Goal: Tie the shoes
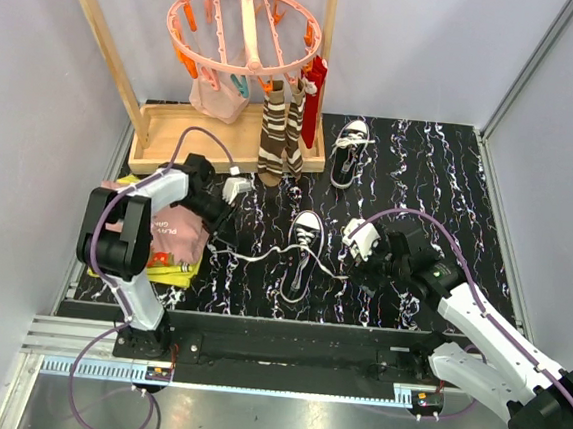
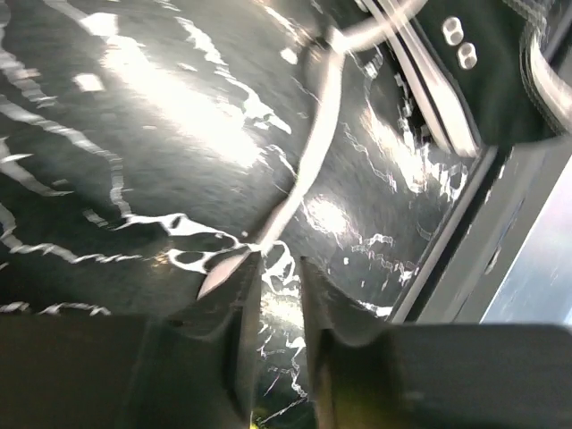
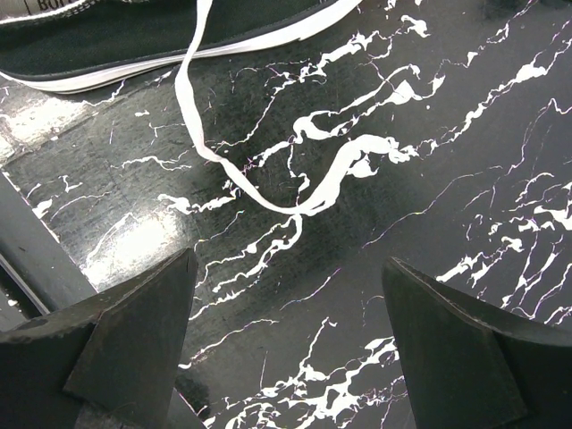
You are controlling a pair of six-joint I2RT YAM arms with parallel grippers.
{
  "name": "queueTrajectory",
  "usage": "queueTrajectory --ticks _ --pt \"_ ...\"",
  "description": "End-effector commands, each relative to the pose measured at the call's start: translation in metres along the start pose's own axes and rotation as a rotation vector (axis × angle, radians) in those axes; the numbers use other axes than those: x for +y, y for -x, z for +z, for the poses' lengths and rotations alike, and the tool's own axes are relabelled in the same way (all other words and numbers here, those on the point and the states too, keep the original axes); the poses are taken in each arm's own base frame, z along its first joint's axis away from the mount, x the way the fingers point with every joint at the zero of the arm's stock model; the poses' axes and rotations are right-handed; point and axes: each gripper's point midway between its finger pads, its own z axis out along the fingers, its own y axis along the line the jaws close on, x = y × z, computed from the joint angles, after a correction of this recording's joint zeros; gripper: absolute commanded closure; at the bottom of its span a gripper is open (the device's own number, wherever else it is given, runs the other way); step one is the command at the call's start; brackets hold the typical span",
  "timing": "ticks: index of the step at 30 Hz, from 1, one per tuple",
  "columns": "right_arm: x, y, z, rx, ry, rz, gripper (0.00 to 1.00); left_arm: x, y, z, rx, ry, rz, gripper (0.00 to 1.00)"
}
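Observation:
Two black sneakers with white toe caps lie on the black marbled mat: one far back [image 1: 349, 150], one in the middle [image 1: 304, 241] with its white laces spread to both sides. My left gripper [image 1: 221, 237] is low over the mat at the end of the left lace [image 2: 304, 170]. Its jaws stand a narrow gap apart [image 2: 279, 268], with only mat between them. The lace tip lies just outside the left finger [image 2: 228, 313]. My right gripper [image 1: 355, 259] is wide open and empty [image 3: 290, 268], above the mat just short of the right lace's loop [image 3: 295, 204]. The near shoe's sole [image 3: 179, 49] lies beyond it.
A wooden drying rack with a peach peg hanger [image 1: 245, 25] stands at the back left, with brown striped socks [image 1: 278, 139] hanging over its wooden base [image 1: 173, 129]. A pile of pink and yellow clothes [image 1: 168, 244] lies at the left edge. The mat's front rim [image 2: 447, 241] is close.

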Motion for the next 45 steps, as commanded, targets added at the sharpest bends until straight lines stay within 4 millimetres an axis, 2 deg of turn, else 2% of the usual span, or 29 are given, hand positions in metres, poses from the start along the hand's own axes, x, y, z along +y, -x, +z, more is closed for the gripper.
queueTrajectory --ticks 1,2,3,4,5,6,7,9,10,11,12,13,14,15,16,17,19,20,21,24,25,28,33,41,45 --pt "-0.003 -0.001 -0.001 -0.008 -0.015 -0.012 0.08 0.016 0.039 -0.022 -0.202 0.130 -0.031 0.63" --pt "-0.002 -0.003 0.000 -0.004 -0.009 -0.011 0.09 0.005 0.050 -0.037 -0.265 0.165 0.047 0.56" --pt "0.000 -0.003 0.001 -0.003 -0.001 -0.013 0.10 0.003 0.058 -0.043 -0.309 0.196 0.151 0.53" --pt "0.001 -0.005 0.002 -0.001 0.003 -0.013 0.11 -0.006 0.052 -0.040 -0.312 0.197 0.219 0.52" --pt "0.003 -0.007 0.003 0.006 0.013 -0.014 0.14 -0.020 0.056 -0.048 -0.336 0.221 0.325 0.50" --pt "0.005 -0.008 0.005 0.004 0.028 -0.012 0.16 -0.021 0.055 -0.047 -0.315 0.259 0.456 0.49" --pt "0.008 -0.009 0.007 0.008 0.044 -0.011 0.18 -0.035 0.053 -0.036 -0.283 0.246 0.558 0.49" --pt "0.015 -0.011 0.011 0.007 0.083 -0.007 0.21 -0.043 0.041 -0.023 -0.223 0.250 0.738 0.49" --pt "0.016 -0.011 0.015 0.004 0.092 -0.005 0.22 -0.055 0.037 -0.008 -0.190 0.218 0.817 0.50" --pt "0.018 -0.012 0.017 0.006 0.102 -0.006 0.23 -0.056 0.033 0.001 -0.162 0.209 0.853 0.50" --pt "0.020 -0.009 0.019 -0.008 0.115 -0.009 0.25 -0.056 0.036 0.007 -0.149 0.221 0.895 0.51" --pt "0.021 -0.008 0.022 -0.012 0.125 -0.010 0.25 -0.065 0.036 0.017 -0.130 0.194 0.923 0.51" --pt "0.021 -0.005 0.023 -0.021 0.132 -0.012 0.26 -0.062 0.034 0.027 -0.100 0.174 0.916 0.51" --pt "0.024 -0.003 0.024 -0.031 0.150 -0.012 0.26 -0.064 0.044 0.030 -0.103 0.182 0.927 0.51" --pt "0.022 0.000 0.028 -0.043 0.151 -0.014 0.28 -0.068 0.046 0.038 -0.093 0.164 0.927 0.51" --pt "0.025 0.002 0.030 -0.055 0.167 -0.015 0.29 -0.063 0.046 0.047 -0.073 0.151 0.906 0.51" --pt "0.024 0.008 0.034 -0.077 0.175 -0.019 0.32 -0.064 0.061 0.052 -0.087 0.156 0.892 0.51" --pt "0.024 0.010 0.035 -0.085 0.178 -0.014 0.32 -0.058 0.061 0.059 -0.070 0.159 0.878 0.51" --pt "0.023 0.013 0.038 -0.092 0.176 -0.015 0.33 -0.053 0.072 0.058 -0.068 0.196 0.886 0.52" --pt "0.021 0.015 0.045 -0.086 0.180 -0.008 0.35 -0.043 0.072 0.068 -0.011 0.204 0.876 0.54" --pt "0.020 0.017 0.046 -0.088 0.181 -0.009 0.36 -0.043 0.081 0.067 -0.011 0.211 0.876 0.55" --pt "0.018 0.018 0.051 -0.078 0.184 -0.010 0.38 -0.035 0.081 0.076 0.042 0.195 0.847 0.59" --pt "0.018 0.019 0.054 -0.075 0.191 -0.020 0.41 -0.036 0.074 0.083 0.108 0.164 0.872 0.65" --pt "0.019 0.012 0.052 -0.071 0.187 -0.038 0.42 -0.037 0.057 0.089 0.191 0.133 0.847 0.66" --pt "0.020 0.011 0.050 -0.078 0.185 -0.045 0.41 -0.034 0.058 0.092 0.226 0.131 0.829 0.71"
